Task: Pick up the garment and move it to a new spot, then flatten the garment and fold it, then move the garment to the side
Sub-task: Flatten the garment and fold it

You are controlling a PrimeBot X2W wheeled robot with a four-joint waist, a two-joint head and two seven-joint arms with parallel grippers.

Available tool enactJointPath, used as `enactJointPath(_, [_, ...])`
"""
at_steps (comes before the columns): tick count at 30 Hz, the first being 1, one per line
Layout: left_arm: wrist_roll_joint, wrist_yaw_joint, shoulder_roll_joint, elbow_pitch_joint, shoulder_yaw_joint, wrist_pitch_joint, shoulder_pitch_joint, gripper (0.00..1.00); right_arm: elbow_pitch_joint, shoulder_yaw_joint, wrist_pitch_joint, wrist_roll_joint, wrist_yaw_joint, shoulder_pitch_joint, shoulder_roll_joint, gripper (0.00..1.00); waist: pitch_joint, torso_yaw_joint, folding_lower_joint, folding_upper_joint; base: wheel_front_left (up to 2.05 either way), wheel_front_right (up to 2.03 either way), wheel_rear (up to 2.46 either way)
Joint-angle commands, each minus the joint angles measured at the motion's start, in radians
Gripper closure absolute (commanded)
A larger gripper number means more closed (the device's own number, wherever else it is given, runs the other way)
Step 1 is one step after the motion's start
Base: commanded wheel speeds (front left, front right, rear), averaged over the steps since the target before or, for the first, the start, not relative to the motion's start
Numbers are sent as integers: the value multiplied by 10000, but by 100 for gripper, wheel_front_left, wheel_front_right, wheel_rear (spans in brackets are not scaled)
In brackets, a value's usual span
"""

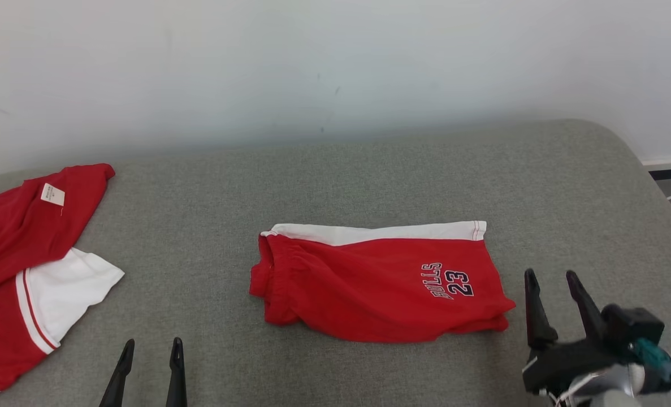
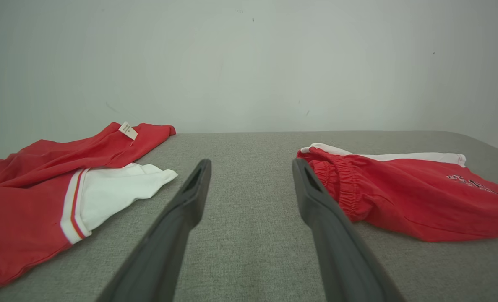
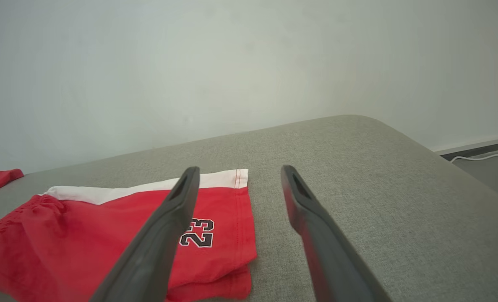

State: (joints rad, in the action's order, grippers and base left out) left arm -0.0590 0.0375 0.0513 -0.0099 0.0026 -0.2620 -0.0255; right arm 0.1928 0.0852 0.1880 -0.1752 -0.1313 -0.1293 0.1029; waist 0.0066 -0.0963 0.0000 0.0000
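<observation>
The folded red shorts (image 1: 377, 282) lie in the middle of the frame on the grey cushion (image 1: 335, 181). The right gripper (image 1: 551, 274) sits at lower right, tilted slightly left, fingers spread wide and empty, just beside the shorts' numbered end. The left gripper (image 1: 153, 342) points up from the bottom edge, equally wide and empty, between the shorts and another red-and-white garment (image 1: 30, 271) at far left.

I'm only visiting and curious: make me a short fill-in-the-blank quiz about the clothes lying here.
The folded shorts show the word BULLS and the number ____. Along their far edge the cloth is ____. The left end effector and right end effector both stand ____, holding nothing. The second garment lies on the robot's ____ side of the shorts.
Missing words: 23; white; open; left.
</observation>
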Motion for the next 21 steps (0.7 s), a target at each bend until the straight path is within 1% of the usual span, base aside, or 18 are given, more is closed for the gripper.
enactJointPath(1, [99,-20,5,10,-11,-40,23,0,360,-38,-161,-47,10,-443,120,0,96,30,0,0,0,0,0])
enactJointPath(4, [106,-79,5,54,-82,-40,194,0,1241,-146,-475,-127,10,-1311,145,0,254,104,0,0,0,0,0])
enactJointPath(6, [110,-79,5,81,-140,-40,300,0,2006,-137,-751,55,10,-1820,267,0,364,175,0,0,0,0,0])
enactJointPath(9, [108,-114,6,138,-185,-40,389,0,3098,-142,-842,-8,10,-2730,283,0,509,271,0,0,0,0,0])
enactJointPath(14, [112,-162,3,212,-239,-40,630,0,5302,-324,-1223,-9,10,-4020,362,0,803,476,0,0,0,0,0])
enactJointPath(16, [110,-199,4,225,-274,-40,732,0,6075,-396,-1185,-75,10,-4541,359,0,945,578,0,0,0,0,0])
enactJointPath(21, [118,-240,3,292,-291,-40,964,0,7879,-573,-1360,-100,10,-5411,416,0,1237,774,0,0,0,0,0])
